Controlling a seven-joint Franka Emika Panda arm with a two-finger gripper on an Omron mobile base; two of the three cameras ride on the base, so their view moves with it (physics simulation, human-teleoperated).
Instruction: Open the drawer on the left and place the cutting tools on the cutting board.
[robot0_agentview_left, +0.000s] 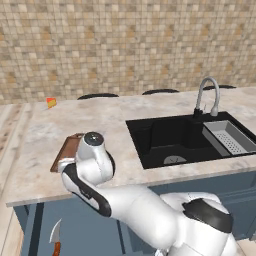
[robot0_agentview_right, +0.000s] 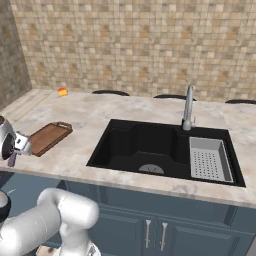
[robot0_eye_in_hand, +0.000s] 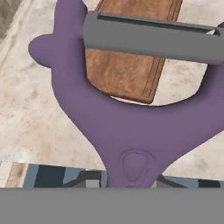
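While the knife (robot0_agentview_left: 56, 235) lies low at the left in the open drawer (robot0_agentview_left: 75, 225), the gripper (robot0_agentview_right: 12, 150) hangs at the counter's near edge, pinching the purple tool (robot0_eye_in_hand: 131, 127); the cutting board (robot0_eye_in_hand: 127, 65) lies just beyond it, long axis running near to far.

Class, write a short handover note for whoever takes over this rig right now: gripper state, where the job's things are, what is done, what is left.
Gripper: shut on the purple tool, held over the counter edge near the cutting board.
Knife: down in the open drawer, below the counter.
Cutting board: bare, on the counter left of the sink.
Done: drawer open, purple tool lifted out.
Left: set the purple tool on the board, then fetch the knife.
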